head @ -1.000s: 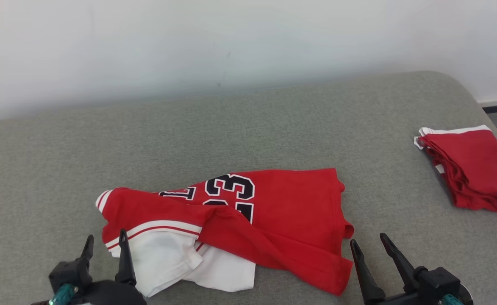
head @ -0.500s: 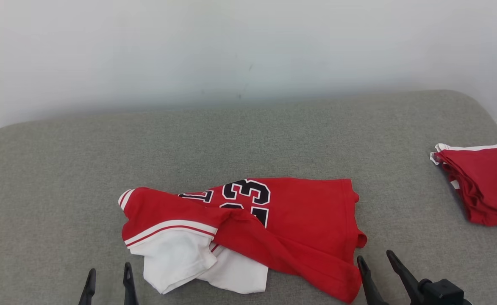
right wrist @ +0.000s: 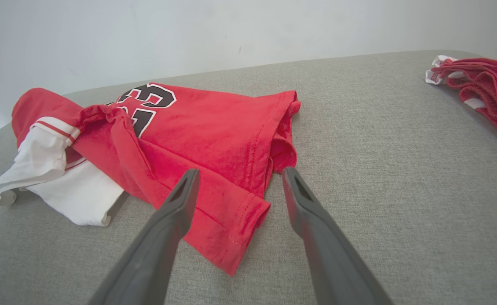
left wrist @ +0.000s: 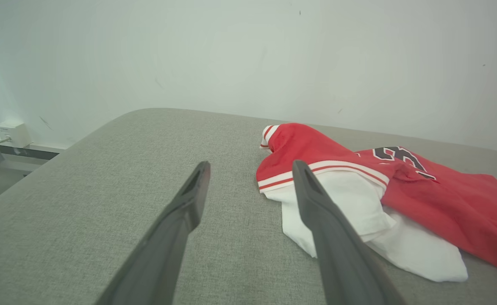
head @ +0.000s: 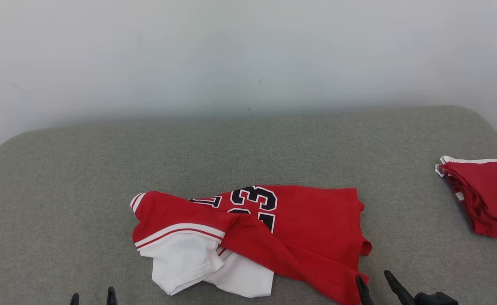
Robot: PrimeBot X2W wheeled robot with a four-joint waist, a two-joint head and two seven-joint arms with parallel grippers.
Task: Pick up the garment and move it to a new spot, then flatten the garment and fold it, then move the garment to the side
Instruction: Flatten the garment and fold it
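The crumpled red-and-white shirt [head: 252,237] lies untouched near the middle of the bed [head: 104,169], while the left end effector [head: 93,295] and right end effector [head: 373,276] stand open and empty off its near corners, apparently placed to grab one side each.

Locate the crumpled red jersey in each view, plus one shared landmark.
Head view: red jersey lies lower centre on the grey cushion.
Left wrist view: red jersey at right, past the left gripper.
Right wrist view: red jersey left of centre, hem seen between the right gripper fingers.
Shared landmark: black "23" print on it.
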